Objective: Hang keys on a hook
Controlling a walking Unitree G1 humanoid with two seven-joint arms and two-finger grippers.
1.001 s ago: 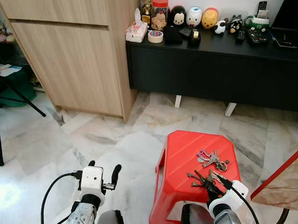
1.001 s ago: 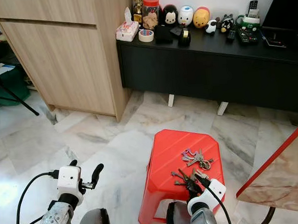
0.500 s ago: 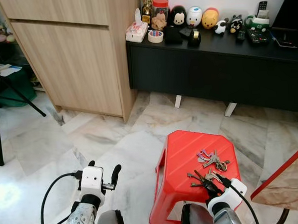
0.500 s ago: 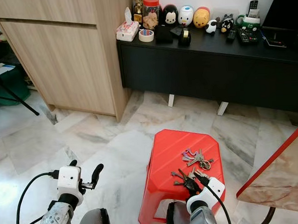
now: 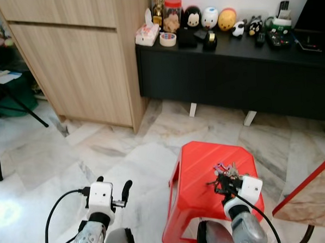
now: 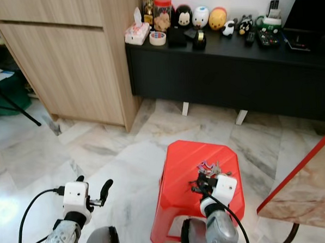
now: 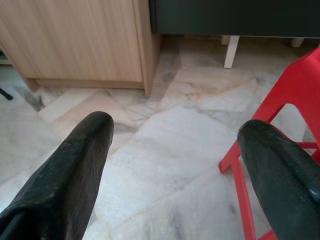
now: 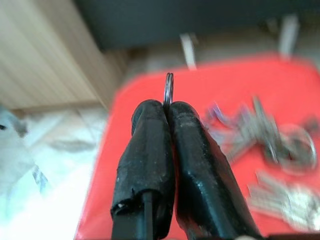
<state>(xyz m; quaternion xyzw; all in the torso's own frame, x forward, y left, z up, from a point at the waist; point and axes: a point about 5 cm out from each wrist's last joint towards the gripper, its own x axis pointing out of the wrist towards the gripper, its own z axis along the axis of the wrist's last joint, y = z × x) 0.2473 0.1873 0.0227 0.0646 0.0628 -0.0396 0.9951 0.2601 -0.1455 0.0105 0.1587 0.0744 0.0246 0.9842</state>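
Right gripper (image 8: 167, 112) clenched on one key ring (image 8: 168, 89) above the red stool (image 5: 200, 166), two key bunches (image 8: 265, 137) beneath; left gripper (image 7: 175, 150) released, idle left.

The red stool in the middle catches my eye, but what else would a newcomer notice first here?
The red stool stands out on the pale marble floor, with the right gripper shut on a key ring above it and more keys lying on its seat. Behind it, a row of toy figures lines the black sideboard. The left gripper hangs open over the floor.
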